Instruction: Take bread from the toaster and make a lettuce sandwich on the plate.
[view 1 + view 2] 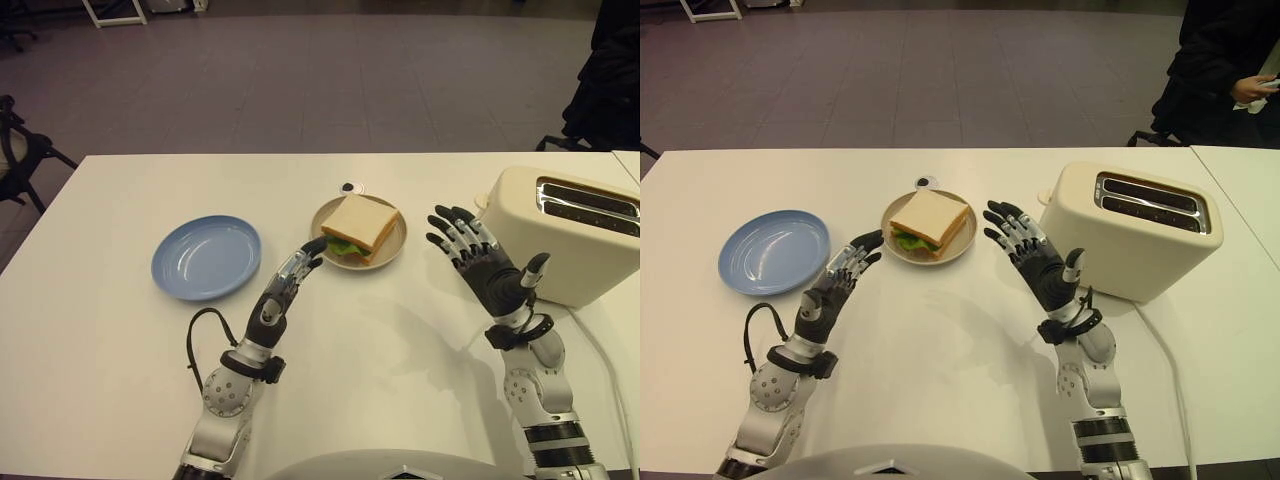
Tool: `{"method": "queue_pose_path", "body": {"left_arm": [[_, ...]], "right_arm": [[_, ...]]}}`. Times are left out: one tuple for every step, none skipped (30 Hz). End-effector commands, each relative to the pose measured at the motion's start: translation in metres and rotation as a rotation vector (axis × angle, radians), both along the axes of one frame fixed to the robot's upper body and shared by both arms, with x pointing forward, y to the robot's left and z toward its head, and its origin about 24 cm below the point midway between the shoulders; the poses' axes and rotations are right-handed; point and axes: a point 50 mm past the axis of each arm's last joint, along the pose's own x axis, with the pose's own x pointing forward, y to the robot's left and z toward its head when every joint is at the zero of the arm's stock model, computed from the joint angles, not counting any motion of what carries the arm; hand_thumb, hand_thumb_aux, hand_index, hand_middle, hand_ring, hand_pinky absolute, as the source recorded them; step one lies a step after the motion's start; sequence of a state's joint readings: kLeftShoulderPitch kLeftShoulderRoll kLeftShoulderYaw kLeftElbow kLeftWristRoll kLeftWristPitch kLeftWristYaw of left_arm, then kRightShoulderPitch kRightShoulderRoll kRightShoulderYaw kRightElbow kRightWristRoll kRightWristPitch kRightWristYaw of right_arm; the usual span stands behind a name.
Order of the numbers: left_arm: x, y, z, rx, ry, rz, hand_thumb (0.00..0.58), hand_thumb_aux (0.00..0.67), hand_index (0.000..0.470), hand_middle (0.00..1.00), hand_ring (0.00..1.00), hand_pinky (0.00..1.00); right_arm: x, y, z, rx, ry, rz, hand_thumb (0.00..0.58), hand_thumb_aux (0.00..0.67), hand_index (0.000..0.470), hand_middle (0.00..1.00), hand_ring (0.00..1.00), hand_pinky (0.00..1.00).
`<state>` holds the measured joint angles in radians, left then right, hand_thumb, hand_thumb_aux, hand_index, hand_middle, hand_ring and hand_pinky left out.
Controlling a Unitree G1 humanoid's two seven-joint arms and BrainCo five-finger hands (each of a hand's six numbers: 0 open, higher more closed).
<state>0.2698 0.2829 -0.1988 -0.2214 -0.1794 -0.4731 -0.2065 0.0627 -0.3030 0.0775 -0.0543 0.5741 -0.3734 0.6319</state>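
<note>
A sandwich [361, 228] of two bread slices with green lettuce showing at its near edge lies on a small tan plate [394, 249] at the table's middle. The cream toaster [570, 232] stands to the right, both slots dark with no bread visible in them. My left hand [283, 290] is just near-left of the plate, fingers stretched toward it and holding nothing. My right hand [480, 262] is raised between the plate and the toaster, palm up, fingers spread and holding nothing.
A blue plate [206, 257] with nothing on it sits to the left of the sandwich. A small black-and-white round object [348, 187] lies just behind the tan plate. The toaster's white cord [605, 350] runs along the table's right side.
</note>
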Motion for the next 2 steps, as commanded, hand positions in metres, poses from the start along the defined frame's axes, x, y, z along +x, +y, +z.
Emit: {"method": "queue_pose_path", "body": {"left_arm": [[0.0014, 0.0056, -0.0021, 0.006, 0.010, 0.029, 0.000, 0.000, 0.000, 0.00, 0.00, 0.00], [0.0019, 0.0062, -0.0024, 0.008, 0.010, 0.033, 0.000, 0.000, 0.000, 0.00, 0.00, 0.00]], "right_arm": [[-0.0020, 0.0016, -0.0010, -0.042, -0.020, 0.006, 0.000, 0.000, 0.000, 0.00, 0.00, 0.00], [-0.0023, 0.0022, -0.0019, -0.052, -0.023, 0.008, 0.000, 0.000, 0.000, 0.00, 0.00, 0.00]]}}
